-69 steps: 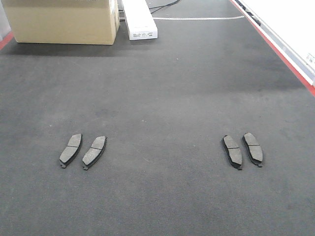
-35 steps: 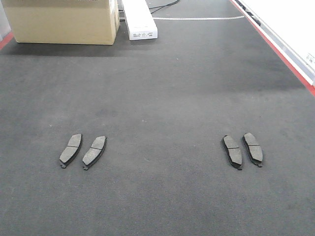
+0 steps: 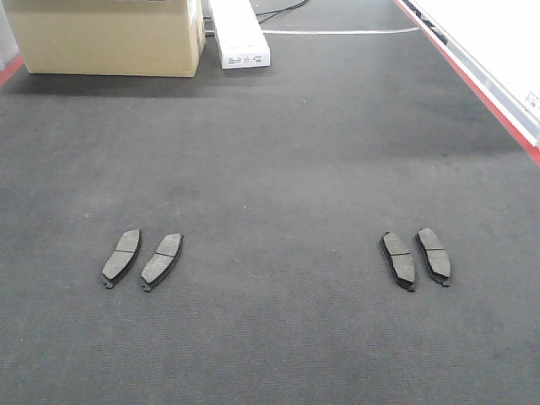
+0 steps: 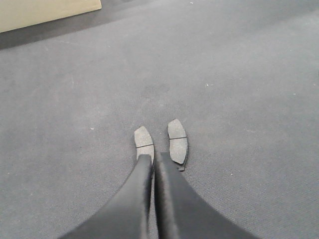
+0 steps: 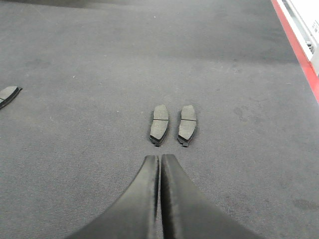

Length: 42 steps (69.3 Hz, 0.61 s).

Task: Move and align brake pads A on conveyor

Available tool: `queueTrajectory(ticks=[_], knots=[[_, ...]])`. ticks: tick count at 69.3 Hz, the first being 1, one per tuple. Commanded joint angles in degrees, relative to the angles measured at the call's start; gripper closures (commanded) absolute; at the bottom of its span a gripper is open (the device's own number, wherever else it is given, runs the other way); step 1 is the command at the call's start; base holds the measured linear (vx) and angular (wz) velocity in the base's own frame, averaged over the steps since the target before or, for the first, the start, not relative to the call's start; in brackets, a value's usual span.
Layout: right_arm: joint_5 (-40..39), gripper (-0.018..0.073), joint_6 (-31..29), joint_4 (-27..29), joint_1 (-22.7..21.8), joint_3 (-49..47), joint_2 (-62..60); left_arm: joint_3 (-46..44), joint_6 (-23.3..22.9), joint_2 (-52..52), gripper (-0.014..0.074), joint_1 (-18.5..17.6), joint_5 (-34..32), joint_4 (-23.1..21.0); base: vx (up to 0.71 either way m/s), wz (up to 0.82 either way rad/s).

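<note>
While both pincers stay clenched on nothing, my left gripper (image 4: 153, 160) overlaps one pad of the left pair (image 3: 142, 258), my right gripper (image 5: 159, 158) sits just short of the right pair (image 3: 416, 258); all lie flat on the conveyor (image 3: 278, 169), cardboard box (image 3: 105, 34) beyond.

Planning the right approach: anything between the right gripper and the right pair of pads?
Nothing. In the right wrist view, only bare conveyor separates the closed right gripper from the two brake pads ahead of it.
</note>
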Motion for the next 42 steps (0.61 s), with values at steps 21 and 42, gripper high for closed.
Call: queueTrajectory(ticks=[21,42], knots=[[-3.67,0.0571,0.04,-0.42,-0.32,-1.36,0.70,7.00,-0.98,-13.95,0.0603,8.80,-9.41,-0.57,0.00,0.00],[-3.67,0.0571,0.04,-0.42,-0.32,-1.36,0.70,28.43,-1.03,-24.96,0.0603,15.17,-25.71,-5.59,0.00,0.00]])
